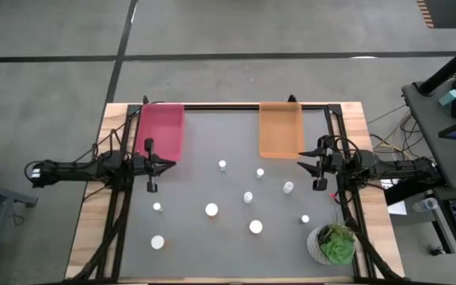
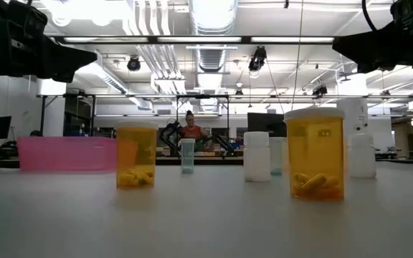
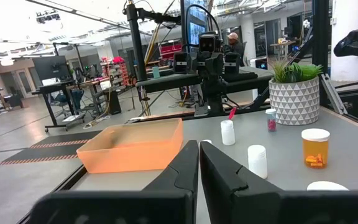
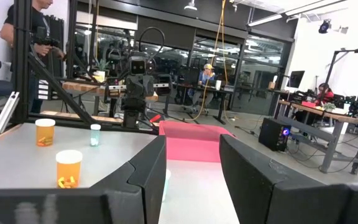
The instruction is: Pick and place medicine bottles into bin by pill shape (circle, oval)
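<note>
The right gripper (image 1: 317, 168) is hovering at the table's right edge just beside the orange tray (image 1: 280, 131), its fingers (image 4: 143, 180) standing partly apart with nothing between them. Across the table, the left gripper (image 1: 150, 165) is hanging at the left edge beside the pink tray (image 1: 160, 131), fingers (image 3: 180, 176) pressed together and empty.

Moving outward, the medicine bottles (image 1: 211, 210) are sitting scattered over the grey table (image 1: 204, 127), between the two arms and short of both trays, none sorted yet. The nearest one to the right gripper (image 1: 288, 188) is standing just in front of it. A potted plant (image 1: 335, 244) is occupying the near right corner.

For a clean pick, that gripper is wanting to widen first, then drop straight over the cap so the pads are closing on the body, not the rim. From the low view, two amber bottles are showing oblong pills (image 2: 312, 183), probably oval, though the glare is making that hard to call. Reading the shape before choosing a tray is the point.
</note>
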Tool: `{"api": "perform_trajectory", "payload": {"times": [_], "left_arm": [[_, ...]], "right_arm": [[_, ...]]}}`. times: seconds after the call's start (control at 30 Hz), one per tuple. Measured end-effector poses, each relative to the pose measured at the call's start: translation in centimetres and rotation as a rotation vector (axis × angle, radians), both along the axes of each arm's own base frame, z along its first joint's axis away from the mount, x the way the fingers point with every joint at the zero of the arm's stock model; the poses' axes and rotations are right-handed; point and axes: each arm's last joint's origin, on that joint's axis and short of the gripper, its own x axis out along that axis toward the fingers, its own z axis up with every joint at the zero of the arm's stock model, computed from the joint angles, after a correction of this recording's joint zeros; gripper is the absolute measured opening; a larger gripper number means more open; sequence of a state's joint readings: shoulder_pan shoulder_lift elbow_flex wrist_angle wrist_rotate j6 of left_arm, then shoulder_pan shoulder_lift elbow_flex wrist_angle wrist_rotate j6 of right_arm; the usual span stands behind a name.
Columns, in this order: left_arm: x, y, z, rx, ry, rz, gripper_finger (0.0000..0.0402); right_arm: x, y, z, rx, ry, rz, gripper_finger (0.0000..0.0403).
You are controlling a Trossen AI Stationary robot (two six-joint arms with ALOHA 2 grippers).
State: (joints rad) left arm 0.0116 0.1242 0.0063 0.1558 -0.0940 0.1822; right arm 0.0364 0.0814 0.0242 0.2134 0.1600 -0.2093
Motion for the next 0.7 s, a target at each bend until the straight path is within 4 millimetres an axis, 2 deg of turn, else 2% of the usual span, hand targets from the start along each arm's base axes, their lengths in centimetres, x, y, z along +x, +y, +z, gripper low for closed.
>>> {"api": "perform_trajectory", "payload": {"times": [0.3, 0.37, 0.43, 0.53, 0.6, 0.7], "left_arm": [[0.0, 0.0, 0.0, 0.007, 0.001, 0.001, 0.0001], [0.0, 0.0, 0.0, 0.061, 0.002, 0.012, 0.0001], [0.0, 0.0, 0.4, 0.091, -0.03, 0.018, 0.0001], [-0.1, 0.0, 1.4, -0.063, -0.152, 0.004, 0.0001], [-0.3, 0.0, 2.2, -0.197, -0.25, -0.017, 0.0001], [-0.5, 0.0, 2.8, -0.236, -0.32, -0.027, 0.0001]], "right_arm": [[0.0, 0.0, 0.0, 0.001, -0.001, 0.001, 0.0141], [0.0, 0.0, 0.0, 0.106, -0.013, 0.024, 0.0141], [0.0, 0.0, 0.0, 0.315, -0.04, 0.058, 0.0141], [0.0, -0.1, 0.1, 0.517, -0.081, 0.056, 0.0141], [0.0, -0.1, 0.1, 0.563, -0.088, 0.058, 0.0141], [0.0, -0.1, 0.2, 0.569, -0.099, 0.061, 0.0141]]}}
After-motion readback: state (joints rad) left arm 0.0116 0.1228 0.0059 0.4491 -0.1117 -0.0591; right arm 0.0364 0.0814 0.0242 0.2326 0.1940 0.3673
